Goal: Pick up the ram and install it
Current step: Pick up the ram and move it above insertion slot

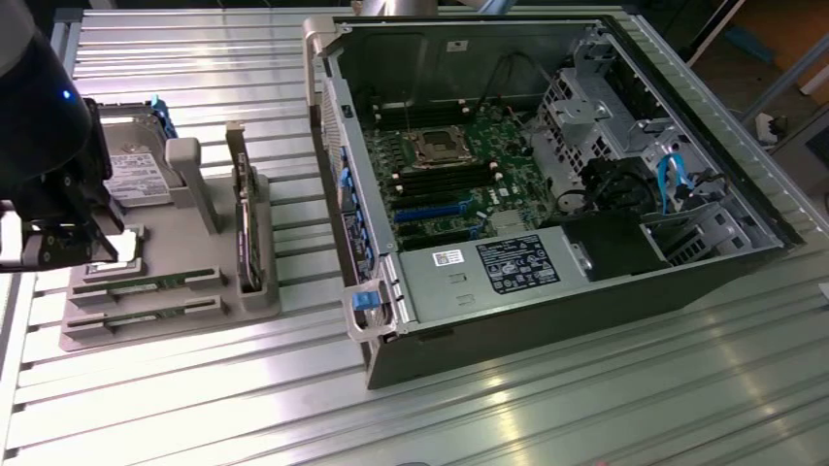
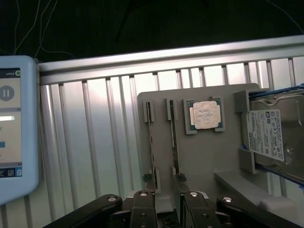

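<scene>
Two ram sticks, thin green boards on edge, lie in slots of the grey holder tray (image 1: 169, 325): one ram (image 1: 146, 283) and a second ram (image 1: 140, 313). In the wrist view they appear as narrow strips, one ram (image 2: 174, 142) and the other ram (image 2: 151, 142). My gripper (image 2: 168, 214) hovers open over the near ends of the sticks, holding nothing; the first strip runs toward the gap between the dark fingers (image 2: 143, 211). In the exterior view the gripper (image 1: 65, 254) hangs over the tray's end on the exterior view's left.
The tray also carries a silver processor chip (image 2: 205, 115), a hard drive (image 2: 268, 133) and a dark expansion card (image 1: 240, 214) standing on edge. An open computer case (image 1: 545, 291) with its motherboard (image 1: 447, 184) lies to the exterior view's right. A tablet screen (image 2: 14, 133) sits beside the tray.
</scene>
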`<state>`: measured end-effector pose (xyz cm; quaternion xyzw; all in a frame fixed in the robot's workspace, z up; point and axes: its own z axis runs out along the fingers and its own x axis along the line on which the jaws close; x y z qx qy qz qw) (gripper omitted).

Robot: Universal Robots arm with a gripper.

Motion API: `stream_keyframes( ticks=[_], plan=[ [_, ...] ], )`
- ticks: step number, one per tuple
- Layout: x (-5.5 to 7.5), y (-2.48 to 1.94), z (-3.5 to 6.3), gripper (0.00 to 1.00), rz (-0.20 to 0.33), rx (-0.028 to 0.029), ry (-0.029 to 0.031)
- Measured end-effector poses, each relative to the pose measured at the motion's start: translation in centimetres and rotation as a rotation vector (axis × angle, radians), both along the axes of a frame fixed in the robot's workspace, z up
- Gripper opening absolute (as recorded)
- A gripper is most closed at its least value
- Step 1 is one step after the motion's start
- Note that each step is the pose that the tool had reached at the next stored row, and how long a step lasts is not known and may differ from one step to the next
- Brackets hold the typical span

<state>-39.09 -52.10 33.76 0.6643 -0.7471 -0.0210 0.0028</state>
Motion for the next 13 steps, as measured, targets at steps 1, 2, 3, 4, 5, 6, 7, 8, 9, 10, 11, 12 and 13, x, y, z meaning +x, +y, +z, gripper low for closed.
stream_keyframes(
  ticks=[1,2,3,4,5,6,7,8,9,10,11,12,13],
  plan=[
    [0.00,-0.09,-0.10,0.30,0.000,0.0000,0.0001],
    [0.00,-0.21,-0.25,0.30,0.000,-0.0001,0.0000],
    [0.00,-0.34,-0.41,0.30,0.000,0.0001,-0.0001],
    [0.00,-0.50,-0.62,0.30,0.000,0.0001,-0.0002],
    [0.00,-0.59,-0.76,0.30,0.000,0.0003,-0.0003],
    [0.00,-0.64,-0.84,0.30,0.000,0.0005,-0.0002],
    [0.00,-0.68,-0.90,0.30,0.000,0.0007,-0.0001],
    [0.00,-0.69,-0.92,0.30,-0.001,0.0008,0.0000],
    [0.00,-0.71,-0.94,0.30,-0.001,0.0008,0.0002],
    [0.00,-0.71,-0.98,0.30,-0.004,0.0010,0.0000],
    [0.00,-0.71,-0.98,0.30,-0.004,0.0010,0.0000],
    [0.01,-0.71,-0.98,0.30,-0.004,0.0010,0.0000],
    [0.01,-0.71,-0.98,0.30,-0.004,0.0010,0.0000]
  ],
)
